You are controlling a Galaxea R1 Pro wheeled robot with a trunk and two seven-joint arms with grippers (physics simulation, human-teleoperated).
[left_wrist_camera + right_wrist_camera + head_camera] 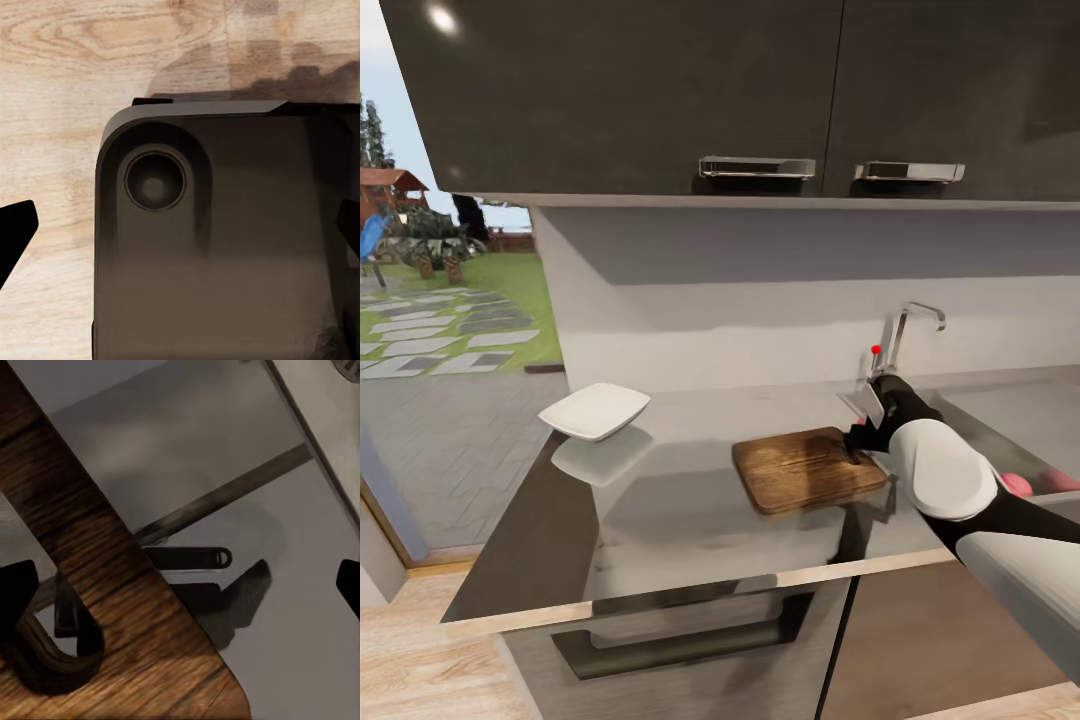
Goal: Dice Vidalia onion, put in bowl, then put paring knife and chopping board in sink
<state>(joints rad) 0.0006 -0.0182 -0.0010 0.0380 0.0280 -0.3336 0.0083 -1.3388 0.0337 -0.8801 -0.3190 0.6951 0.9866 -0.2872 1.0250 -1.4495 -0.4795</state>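
Note:
The dark brown chopping board [805,468] lies on the grey countertop [690,520]. My right gripper [863,432] hangs open over the board's handle end. In the right wrist view this gripper [180,589] spreads wide above the board [112,607] and its oval slot [69,634]. A slim grey strip [225,495] lies on the counter past the board's corner; I cannot tell whether it is the paring knife. The pinkish Vidalia onion [1015,484] peeks out of the sink [980,435] behind my right forearm. The white bowl [596,410] stands at the counter's left end. My left gripper [180,232] is open over the robot's dark base.
The chrome tap [908,335] with its red knob [876,350] rises just behind my right gripper. Dark wall cabinets [660,100] hang overhead. The counter ends at the left by a doorway onto a paved garden [450,330]. Grey drawer fronts [680,630] sit below.

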